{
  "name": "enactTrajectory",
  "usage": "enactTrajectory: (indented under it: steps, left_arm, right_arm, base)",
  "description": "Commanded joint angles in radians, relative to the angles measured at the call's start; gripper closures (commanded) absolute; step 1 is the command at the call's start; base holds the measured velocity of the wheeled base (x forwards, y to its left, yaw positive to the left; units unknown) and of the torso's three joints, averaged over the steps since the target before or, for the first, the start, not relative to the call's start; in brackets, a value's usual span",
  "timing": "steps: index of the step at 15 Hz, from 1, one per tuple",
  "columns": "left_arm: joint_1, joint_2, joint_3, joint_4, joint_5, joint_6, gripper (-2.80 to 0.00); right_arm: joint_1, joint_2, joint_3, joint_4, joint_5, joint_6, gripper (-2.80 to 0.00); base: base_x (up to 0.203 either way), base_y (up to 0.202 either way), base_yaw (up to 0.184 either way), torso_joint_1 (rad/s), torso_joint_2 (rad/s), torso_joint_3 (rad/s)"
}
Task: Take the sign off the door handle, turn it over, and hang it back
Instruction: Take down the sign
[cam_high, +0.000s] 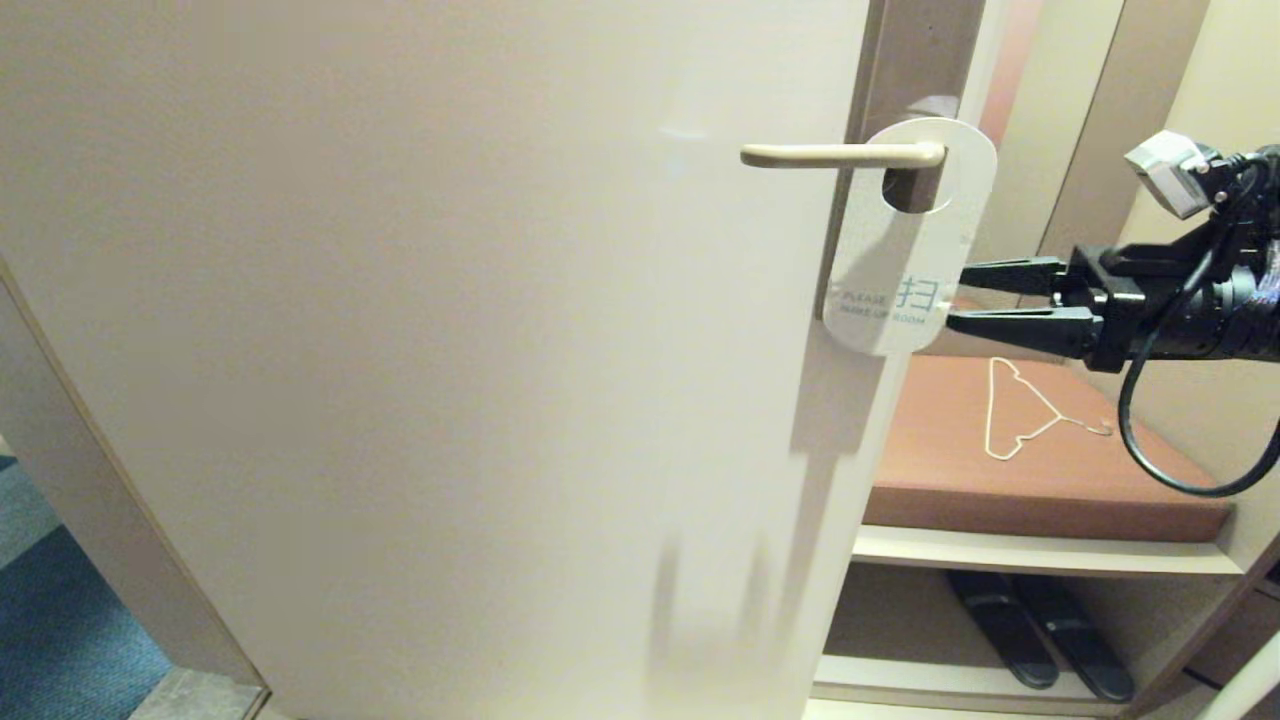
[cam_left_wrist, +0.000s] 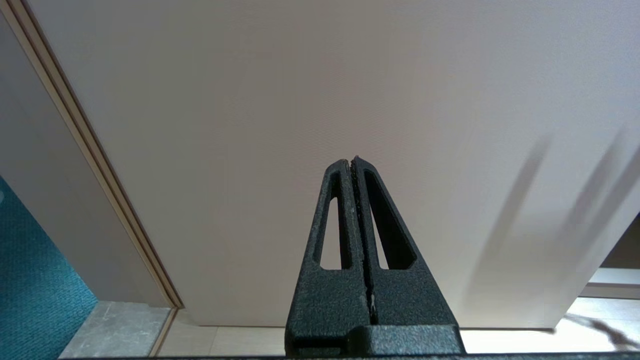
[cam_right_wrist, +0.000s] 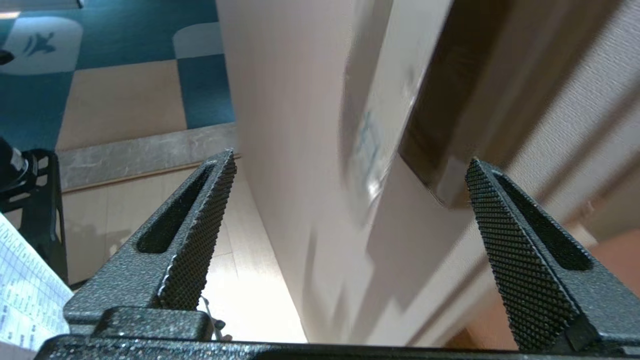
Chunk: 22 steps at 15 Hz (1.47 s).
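Sign (cam_high: 905, 270) hung on handle (cam_high: 840, 155), white side out. Right gripper (cam_high: 955, 298) beside sign, jaws wide, empty. Left gripper (cam_left_wrist: 352, 162) parked, jaws closed.

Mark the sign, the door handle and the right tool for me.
sign (cam_high: 895, 265): head view, middle of its white face, above the print.
door handle (cam_high: 840, 155): head view, middle of the lever.
right tool (cam_high: 958, 297): head view, gap between its open fingertips, just right of the sign.

Hotel room: make-up-room sign (cam_high: 905, 270) on door handle (cam_high: 840, 155), luggage bench (cam_high: 1030, 470).
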Motion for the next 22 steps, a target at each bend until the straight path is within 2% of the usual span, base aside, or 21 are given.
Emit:
enactTrajectory:
  steps: [1, 9, 22]
  left_arm:
    - [-0.001, 0.001, 0.000, 0.000, 0.000, 0.000, 0.00]
    - [-0.001, 0.001, 0.000, 0.000, 0.000, 0.000, 0.00]
    - [-0.001, 0.001, 0.000, 0.000, 0.000, 0.000, 0.00]
  right_arm:
    - [0.014, 0.025, -0.007, -0.010, 0.006, -0.003, -2.80]
    - [0.020, 0.043, -0.026, -0.010, 0.006, -0.003, -2.80]
    - [0.105, 0.053, -0.082, -0.009, 0.006, -0.001, -2.80]
  base:
    - [0.000, 0.000, 0.000, 0.000, 0.00, 0.000]
    - [0.000, 0.000, 0.000, 0.000, 0.00, 0.000]
    - [0.000, 0.000, 0.000, 0.000, 0.00, 0.000]
